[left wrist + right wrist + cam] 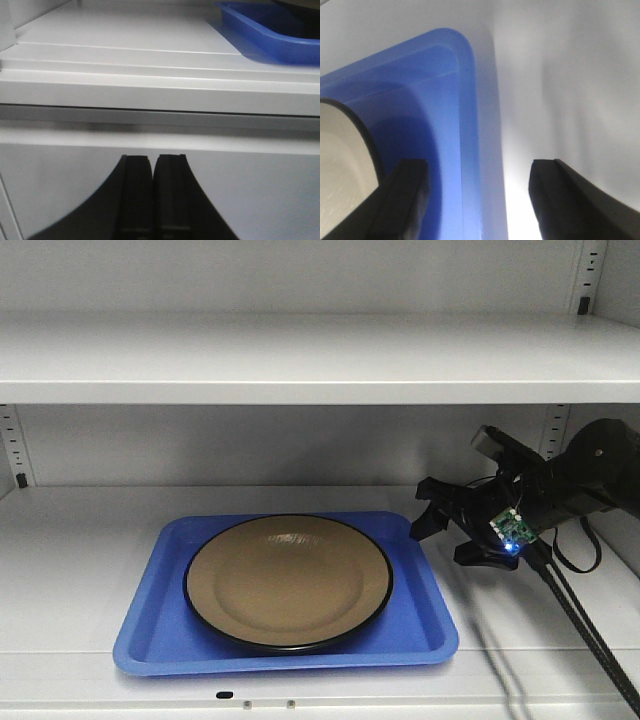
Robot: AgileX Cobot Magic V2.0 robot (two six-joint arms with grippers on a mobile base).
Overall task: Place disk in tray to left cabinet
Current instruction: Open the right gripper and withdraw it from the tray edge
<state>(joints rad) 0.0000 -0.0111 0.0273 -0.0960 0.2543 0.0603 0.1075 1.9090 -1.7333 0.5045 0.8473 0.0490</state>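
The plate (288, 580) lies flat in the blue tray (150, 630), which sits on the cabinet (300, 360) shelf. The right tool (432, 508) hovers just beside the tray's right rim, fingers spread and empty. The left tool (152, 170) is pressed together, below the shelf's front edge.

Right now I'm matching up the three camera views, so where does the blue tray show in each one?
Exterior front view: tray lower centre, on the cabinet shelf, carrying the disk.
Left wrist view: tray corner at top right.
Right wrist view: tray corner at left.
Shared landmark: the white shelf under it.
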